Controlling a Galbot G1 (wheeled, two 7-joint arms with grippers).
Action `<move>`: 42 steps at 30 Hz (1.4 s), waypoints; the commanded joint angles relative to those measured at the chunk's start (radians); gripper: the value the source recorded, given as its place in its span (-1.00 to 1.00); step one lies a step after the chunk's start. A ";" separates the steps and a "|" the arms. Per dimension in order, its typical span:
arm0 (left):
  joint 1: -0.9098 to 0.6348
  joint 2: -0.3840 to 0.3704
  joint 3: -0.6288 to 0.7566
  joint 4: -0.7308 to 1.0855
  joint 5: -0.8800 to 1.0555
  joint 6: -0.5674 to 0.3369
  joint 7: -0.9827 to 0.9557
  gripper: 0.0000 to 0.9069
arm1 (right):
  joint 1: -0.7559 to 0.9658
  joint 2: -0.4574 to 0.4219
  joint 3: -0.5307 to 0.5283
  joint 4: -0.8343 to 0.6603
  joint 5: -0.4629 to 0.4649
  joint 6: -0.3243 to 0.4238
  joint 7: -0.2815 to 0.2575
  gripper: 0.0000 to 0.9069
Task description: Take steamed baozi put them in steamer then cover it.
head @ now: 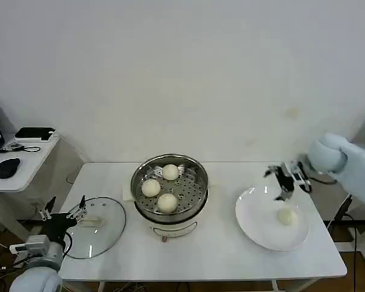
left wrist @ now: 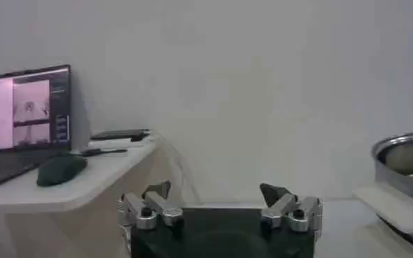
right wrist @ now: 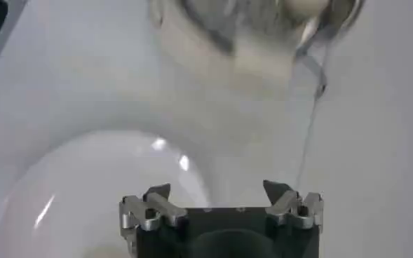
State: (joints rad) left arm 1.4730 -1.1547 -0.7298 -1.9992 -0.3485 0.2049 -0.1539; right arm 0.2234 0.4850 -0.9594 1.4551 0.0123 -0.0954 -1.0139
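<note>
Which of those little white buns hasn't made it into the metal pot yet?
The bun lying alone on the white plate, just below the right gripper. The other three already sit together inside the steamer.

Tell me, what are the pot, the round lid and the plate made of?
The steamer looks like shiny steel: silvery, mirror-like, holes in its floor. The lid seems clear glass, since the table shows through. The plate looks like glossy white ceramic, maybe plastic.
</note>
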 commanded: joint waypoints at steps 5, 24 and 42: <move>0.008 0.005 0.007 0.000 0.006 -0.001 0.001 1.00 | -0.455 -0.113 0.335 -0.092 -0.174 0.001 -0.002 1.00; 0.011 0.003 0.002 0.000 0.005 -0.008 0.005 1.00 | -0.480 0.063 0.393 -0.254 -0.209 0.008 0.010 1.00; 0.015 -0.001 -0.003 -0.002 0.006 -0.007 0.004 1.00 | -0.457 0.119 0.379 -0.306 -0.232 -0.002 0.003 0.67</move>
State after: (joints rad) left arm 1.4875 -1.1548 -0.7333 -2.0020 -0.3423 0.1964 -0.1494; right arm -0.2235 0.5782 -0.5911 1.1765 -0.2100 -0.0926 -1.0067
